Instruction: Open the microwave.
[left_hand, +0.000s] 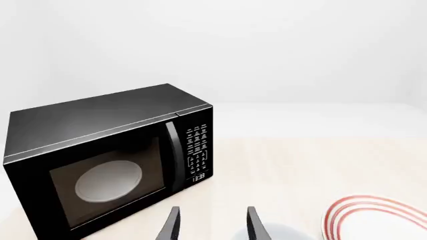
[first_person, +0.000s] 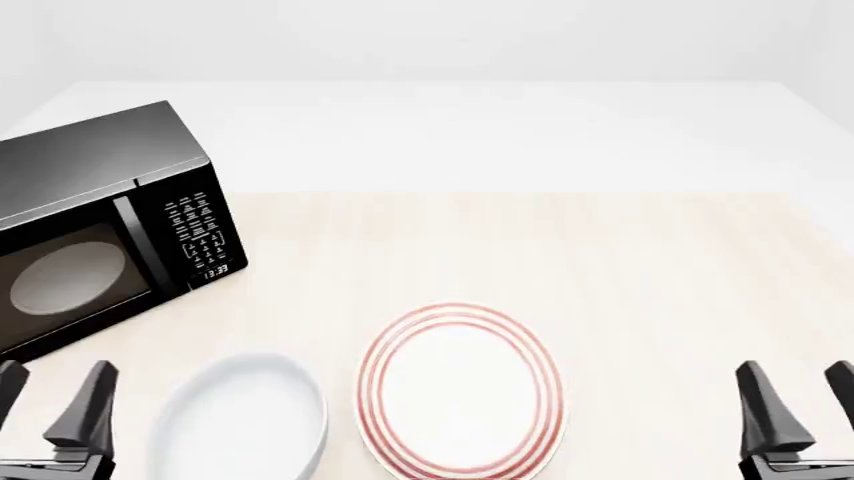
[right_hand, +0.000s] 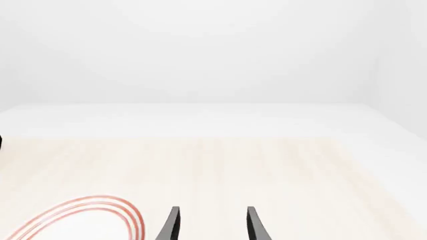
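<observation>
The microwave (first_person: 94, 220) is a glossy black box at the table's far left, its dark glass door shut, with a white turntable (left_hand: 109, 181) showing behind the glass. Its vertical bar handle (left_hand: 175, 155) runs beside the white-marked keypad (left_hand: 197, 150). My left gripper (first_person: 47, 400) hovers open near the front left corner, well short of the door, with nothing between its fingers. The same gripper (left_hand: 211, 225) shows in the left wrist view, aimed to the right of the handle. My right gripper (first_person: 798, 400) is open and empty at the front right.
A red-rimmed white plate (first_person: 458, 392) lies at the front middle. A plain white bowl (first_person: 247, 420) sits left of it, just beside my left gripper. The light wood tabletop (first_person: 561, 250) stretches back to a white surface.
</observation>
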